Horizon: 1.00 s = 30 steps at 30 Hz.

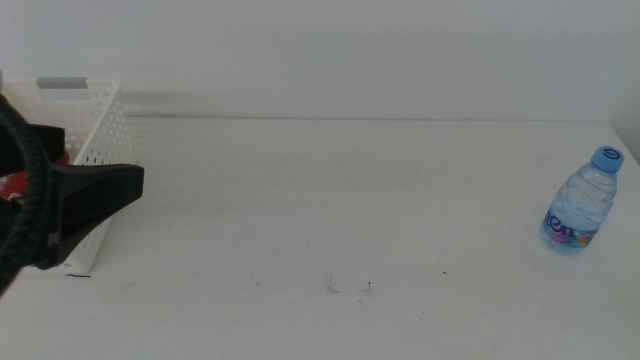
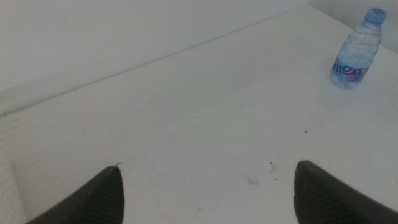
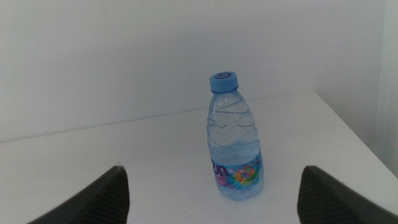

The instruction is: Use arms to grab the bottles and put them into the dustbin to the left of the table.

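Standing upright at worktop (image 1: 330, 200) far right edge, water bottle (image 1: 582, 200) faces right claw (image 3: 211, 199), released, nearer; left claw (image 2: 205, 193) released, by dustbin (image 1: 100, 130), well apart.

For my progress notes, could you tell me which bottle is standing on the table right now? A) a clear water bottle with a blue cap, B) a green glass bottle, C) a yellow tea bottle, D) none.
A: the clear water bottle with a blue cap stands upright near the table's right edge.
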{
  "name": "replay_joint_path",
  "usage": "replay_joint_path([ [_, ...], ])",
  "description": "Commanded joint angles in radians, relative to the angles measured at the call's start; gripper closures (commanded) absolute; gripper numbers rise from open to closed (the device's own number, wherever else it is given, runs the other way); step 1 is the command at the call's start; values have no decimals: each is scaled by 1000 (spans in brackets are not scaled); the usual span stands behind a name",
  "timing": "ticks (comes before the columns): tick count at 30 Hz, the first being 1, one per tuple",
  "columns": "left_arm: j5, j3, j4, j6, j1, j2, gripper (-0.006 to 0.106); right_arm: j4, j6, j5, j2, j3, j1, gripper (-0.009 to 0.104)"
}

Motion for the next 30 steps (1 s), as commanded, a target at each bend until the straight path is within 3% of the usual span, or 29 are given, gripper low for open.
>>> replay_joint_path([
  [1, -7, 0, -2, -9, -3, -4, 7, -6, -3, -9, -4, 3, -5, 9],
  [2, -7, 0, -2, -9, -3, -4, 7, -6, -3, -9, -4, 3, -5, 9],
  [3, -7, 0, -2, -9, -3, -4, 7, -45, -10, -61, -4, 3, -5, 9],
  [6, -9, 0, -2, -9, -3, -4, 7, -52, -1, -124, -4, 3, -5, 9],
  [8, -13, 0, -2, -9, -3, -4, 7, -101, -28, -116, 25, -31, -5, 9],
  [12, -20, 0, 0, -9, -3, -4, 7, -149, -34, -113, 273, -203, -5, 9],
  [18, -22, 0, 2, -9, -3, -4, 7, -149, -50, -235, 645, -298, -5, 9],
  [21, -22, 0, 2, -9, -3, -4, 7, -154, -87, -393, 799, -250, -5, 9],
  [25, -22, 0, 2, -9, -3, -4, 7, -152, -138, -741, 985, -178, -5, 9],
  [30, -24, 0, 2, -9, -3, -4, 7, -142, -138, -908, 1159, -178, -5, 9],
])
